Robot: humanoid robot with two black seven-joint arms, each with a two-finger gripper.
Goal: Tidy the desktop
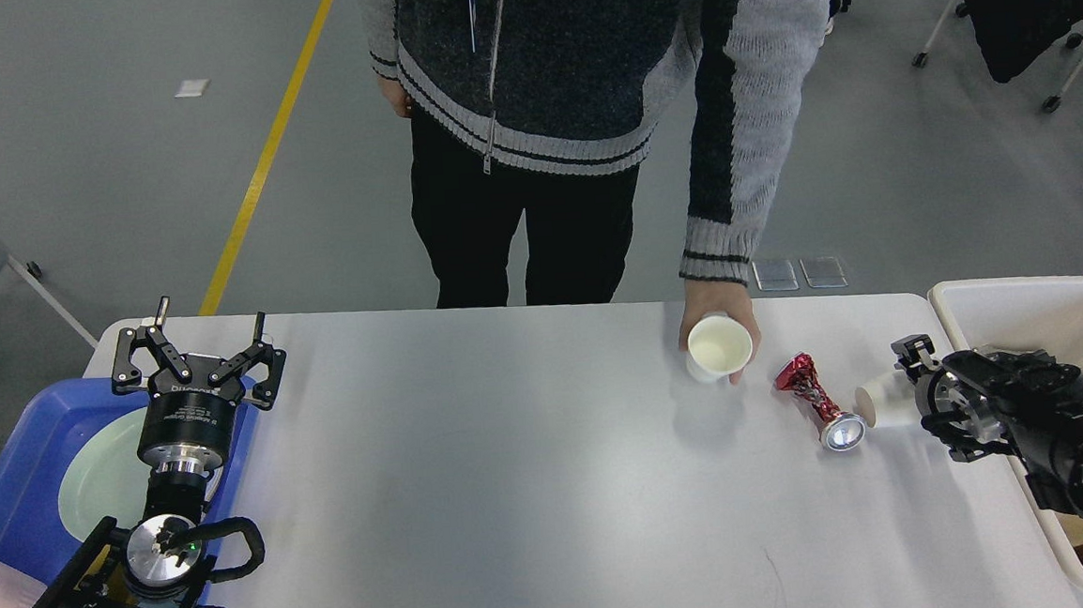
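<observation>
The desktop [534, 492] is a wide white tabletop. On its right part lie a crushed red can [816, 400] and, just right of it, a small white paper cup [884, 400] on its side. My right gripper [925, 401] is at that cup's right end, open, its fingers spread above and below the cup's line; I cannot tell whether they touch it. A person's hand holds a bigger white paper cup [718, 346] over the table, left of the can. My left gripper [195, 355] stands open and empty at the far left corner.
A blue tray [16, 477] with a pale green plate [101, 477] sits at the left edge under my left arm. A cream-white bin [1030, 302] with scraps stands at the right edge. The person [565, 77] stands at the table's far side.
</observation>
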